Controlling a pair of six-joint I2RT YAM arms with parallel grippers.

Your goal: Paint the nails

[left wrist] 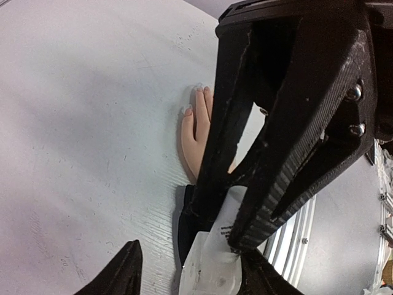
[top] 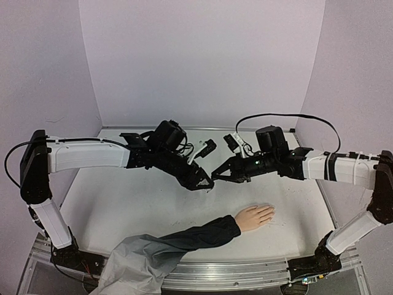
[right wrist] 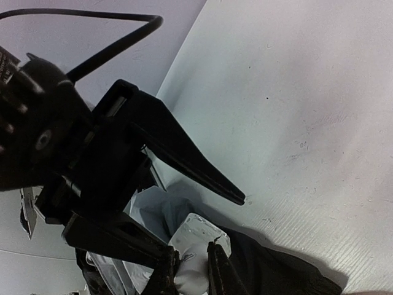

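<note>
The pale mannequin hand (top: 255, 216) lies palm down on the white table at the front right, with its dark navy sleeve (top: 196, 236). Its skin-toned nails (left wrist: 188, 110) show in the left wrist view. My left gripper (top: 201, 182) hovers mid-table, open around a small clear whitish item (left wrist: 224, 264) with black print; it also shows in the right wrist view (right wrist: 199, 236). My right gripper (top: 216, 175) faces it tip to tip. It is shut on the item. Both grippers are above the table, behind the hand.
A grey cloth (top: 132, 264) trails from the sleeve over the front edge at the left. The metal front rail (top: 245, 270) runs along the near edge. Purple walls close the back and both sides.
</note>
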